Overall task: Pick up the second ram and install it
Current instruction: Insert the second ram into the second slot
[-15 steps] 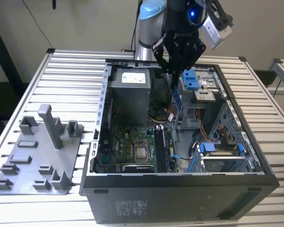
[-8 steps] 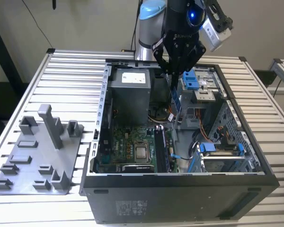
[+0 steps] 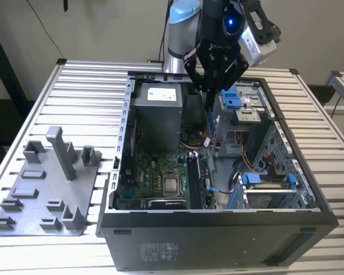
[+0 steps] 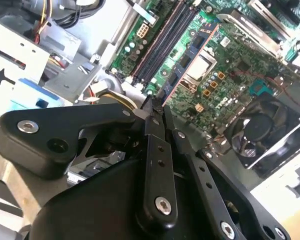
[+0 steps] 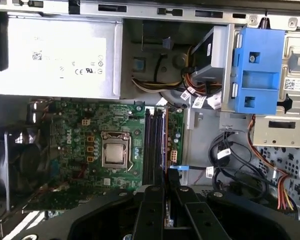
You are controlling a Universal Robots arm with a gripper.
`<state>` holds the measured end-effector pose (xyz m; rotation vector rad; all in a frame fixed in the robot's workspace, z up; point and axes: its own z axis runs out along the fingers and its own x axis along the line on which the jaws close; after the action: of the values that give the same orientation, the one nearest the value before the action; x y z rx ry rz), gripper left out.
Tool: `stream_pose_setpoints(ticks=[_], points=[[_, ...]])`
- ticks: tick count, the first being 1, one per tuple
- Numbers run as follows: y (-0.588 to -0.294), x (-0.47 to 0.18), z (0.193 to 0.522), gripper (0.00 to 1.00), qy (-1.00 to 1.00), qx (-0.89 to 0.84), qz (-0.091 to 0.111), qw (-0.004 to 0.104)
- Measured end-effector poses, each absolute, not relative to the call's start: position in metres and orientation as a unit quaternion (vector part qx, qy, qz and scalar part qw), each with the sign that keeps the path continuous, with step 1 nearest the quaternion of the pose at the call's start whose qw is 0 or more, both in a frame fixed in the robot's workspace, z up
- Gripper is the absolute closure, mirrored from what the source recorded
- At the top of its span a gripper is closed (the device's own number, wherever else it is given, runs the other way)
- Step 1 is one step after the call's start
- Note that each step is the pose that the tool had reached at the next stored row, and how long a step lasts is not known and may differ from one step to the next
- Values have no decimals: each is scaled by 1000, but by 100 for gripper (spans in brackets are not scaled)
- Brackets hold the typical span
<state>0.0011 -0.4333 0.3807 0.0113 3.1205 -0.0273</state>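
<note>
My gripper hangs over the open computer case, shut on the second ram, a thin bluish board that points down from the fingertips into the case. In the second wrist view the ram runs out from the gripper above the motherboard, with dark chips on its face. In the first wrist view I see the ram edge-on, just ahead of the gripper. It lies along the black memory slots, at their side nearer the drive bays. The stick is still above the board.
The CPU socket sits beside the slots. The grey power supply stands at the back of the case. Blue drive-bay clips and a cable bundle crowd the case's side towards the exterior view's right. A grey holder tray lies on the table at the exterior view's left.
</note>
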Motion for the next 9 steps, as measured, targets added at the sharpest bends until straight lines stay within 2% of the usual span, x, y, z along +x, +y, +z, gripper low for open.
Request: stream_pose_setpoints(ticks=[9], points=[[-433, 4, 376, 86, 999, 29, -9, 8]])
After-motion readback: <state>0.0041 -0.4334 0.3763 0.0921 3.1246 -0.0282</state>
